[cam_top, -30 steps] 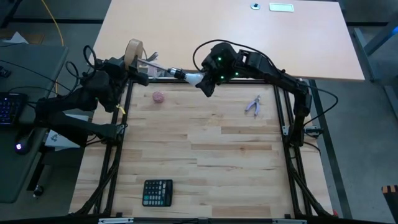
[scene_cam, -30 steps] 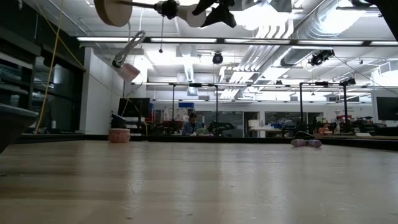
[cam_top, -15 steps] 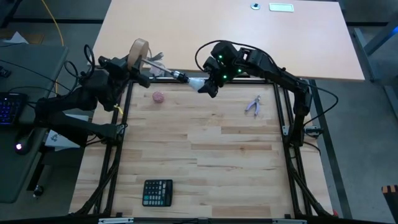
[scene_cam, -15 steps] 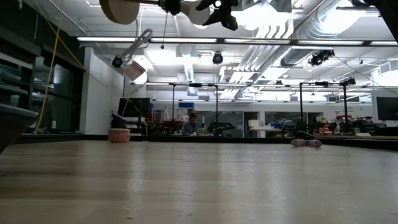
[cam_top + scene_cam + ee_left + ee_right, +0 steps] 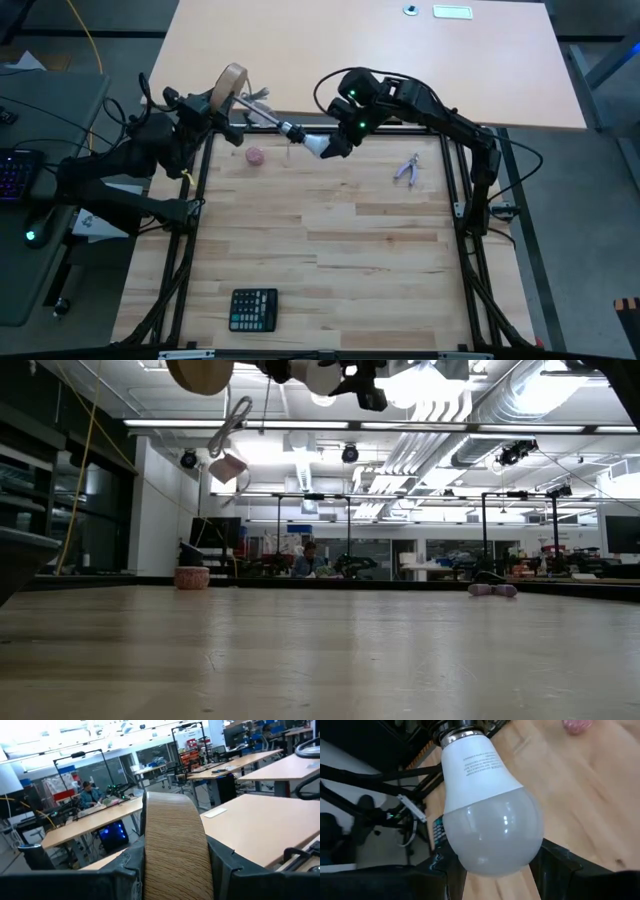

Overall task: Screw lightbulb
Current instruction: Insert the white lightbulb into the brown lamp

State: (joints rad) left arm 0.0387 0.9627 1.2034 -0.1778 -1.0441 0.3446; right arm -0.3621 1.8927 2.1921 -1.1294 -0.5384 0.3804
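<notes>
2 black jointed arms with looped black cables; right arm (image 5: 440, 115) wrist carries green indicator lights.

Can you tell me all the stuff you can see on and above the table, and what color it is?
lightbulb: one, white, in the air above the table's far edge, in the right gripper
wooden disc: one, tan, with a black socket, in the left gripper
calculator: one, black, near edge of the table
small round thing: one, pink, on the table near the far left
small tool: one, light purple, far right of the table
left gripper: one, dark, shut on the wooden disc
right gripper: one, dark, shut on the lightbulb
</notes>
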